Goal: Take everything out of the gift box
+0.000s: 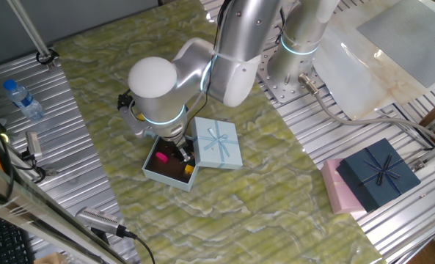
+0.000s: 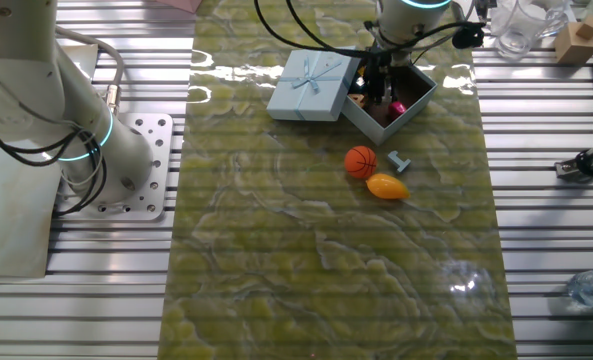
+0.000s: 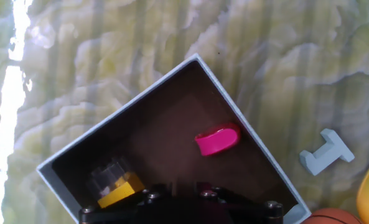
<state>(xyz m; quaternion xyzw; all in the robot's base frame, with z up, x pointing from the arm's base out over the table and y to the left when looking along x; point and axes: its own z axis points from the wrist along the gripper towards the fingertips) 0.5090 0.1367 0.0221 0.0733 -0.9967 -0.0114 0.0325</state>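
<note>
Green-yellow marbled matting [image 2: 336, 260] covers the table, with ribbed metal on either side. Over it the gripper [image 1: 183, 153] reaches down into the open gift box [image 1: 155, 172]; whether its fingers are spread or pressed together cannot be told, since the hand view shows only the dark base of the hand along its lower edge. In that view the magenta piece [image 3: 218, 139] lies on the brown floor of the box just ahead of the fingers, by the right wall, and a small yellow block [image 3: 121, 188] with something clear on top sits close to the fingers in the near left part. Leaning against the box on one side is its pale-blue lid [image 2: 310, 85] with the bow. Outside the box, toward the middle of the mat, lie the orange basketball [image 2: 360, 161], the mango-like fruit [image 2: 387, 186] touching or just beside it, and a small pale-blue piece [image 2: 400, 160]. Off the mat, on the metal, a navy box [image 1: 378, 174] rests on a pink box [image 1: 334, 188].
</note>
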